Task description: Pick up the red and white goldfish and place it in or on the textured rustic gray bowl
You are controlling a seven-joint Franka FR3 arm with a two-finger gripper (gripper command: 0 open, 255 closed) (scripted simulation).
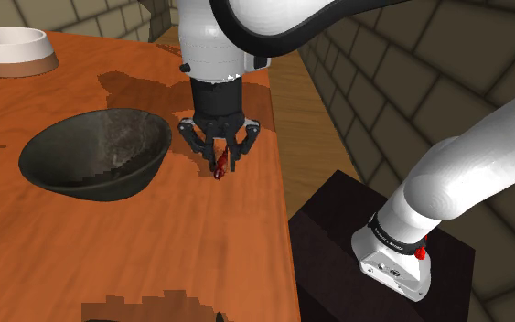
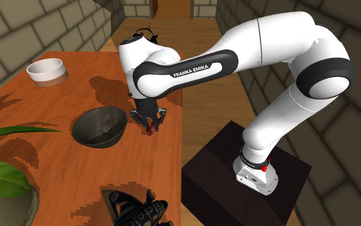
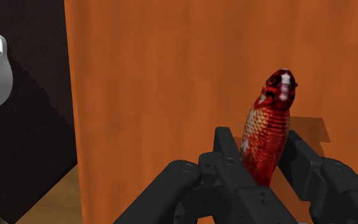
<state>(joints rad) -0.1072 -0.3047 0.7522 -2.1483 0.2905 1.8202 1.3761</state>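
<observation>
I see bowl [image 1: 95,151] at shoulder view's left; gripper [image 1: 219,154] just right of it, clamped on the fish [image 1: 219,169]; fish hangs long axis vertical, tip near the table [image 1: 155,265]. Next move, my call: lift, go left over the rim.

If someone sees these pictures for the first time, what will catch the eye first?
The red and white goldfish, clasped in the black gripper over the orange table. Next, the dark gray bowl just to the shoulder view's left of the gripper, and the big white arm arching over from its stand.
</observation>
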